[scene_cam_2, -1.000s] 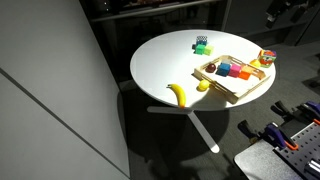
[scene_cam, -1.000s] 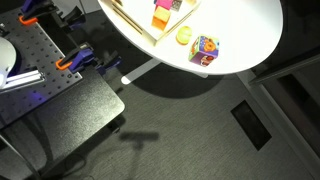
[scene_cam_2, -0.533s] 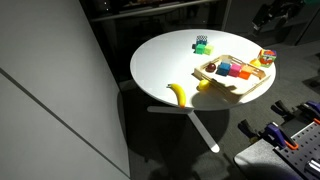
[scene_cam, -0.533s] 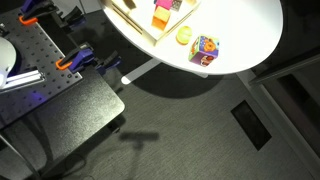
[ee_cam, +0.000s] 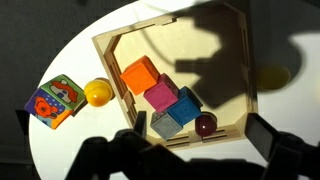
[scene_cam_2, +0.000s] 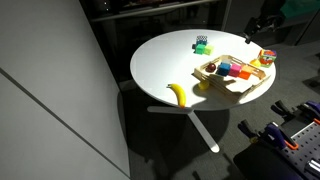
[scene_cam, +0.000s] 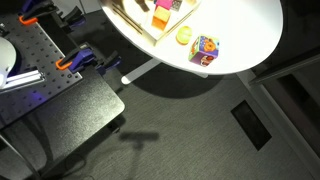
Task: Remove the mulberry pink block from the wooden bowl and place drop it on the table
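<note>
Block of mulberry pink (ee_cam: 160,97) lies in the wooden bowl (ee_cam: 165,21) near the table (ee_cam: 70,65) edge, under the spread gripper (ee_cam: 195,142).

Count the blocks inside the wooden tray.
4, clustered in the wrist view: orange block upper left, pink block central, blue block to its right, grey block lowest. Shadow may hide others.

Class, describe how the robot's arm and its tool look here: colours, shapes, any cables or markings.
The tool is black and blocky. In the wrist view its two fingers show as dark, blurred, blunt shapes at the lower edge. The arm behind it looks pale grey-white and is cut off by the picture's edge. No cables or markings can be made out at this size.
</note>
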Controlling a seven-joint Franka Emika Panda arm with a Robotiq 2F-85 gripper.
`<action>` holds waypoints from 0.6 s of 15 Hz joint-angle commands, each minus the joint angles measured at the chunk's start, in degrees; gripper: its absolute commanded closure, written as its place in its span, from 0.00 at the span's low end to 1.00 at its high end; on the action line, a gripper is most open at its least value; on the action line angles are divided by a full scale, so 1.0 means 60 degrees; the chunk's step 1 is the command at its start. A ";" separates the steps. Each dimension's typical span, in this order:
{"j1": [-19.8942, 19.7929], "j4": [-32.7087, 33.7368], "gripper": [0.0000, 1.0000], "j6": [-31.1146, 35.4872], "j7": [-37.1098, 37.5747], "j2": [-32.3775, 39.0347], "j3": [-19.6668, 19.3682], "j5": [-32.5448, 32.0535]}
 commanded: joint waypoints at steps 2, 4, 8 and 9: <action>0.0073 0.0889 0.00 -0.0354 -0.0490 0.1082 -0.0357 -0.0390; 0.0094 0.1076 0.00 -0.0372 -0.0677 0.1307 -0.0453 -0.0488; 0.0177 0.0767 0.00 -0.0040 -0.0490 0.1235 -0.0529 -0.0325; 0.0187 0.0757 0.00 -0.0040 -0.0491 0.1237 -0.0532 -0.0324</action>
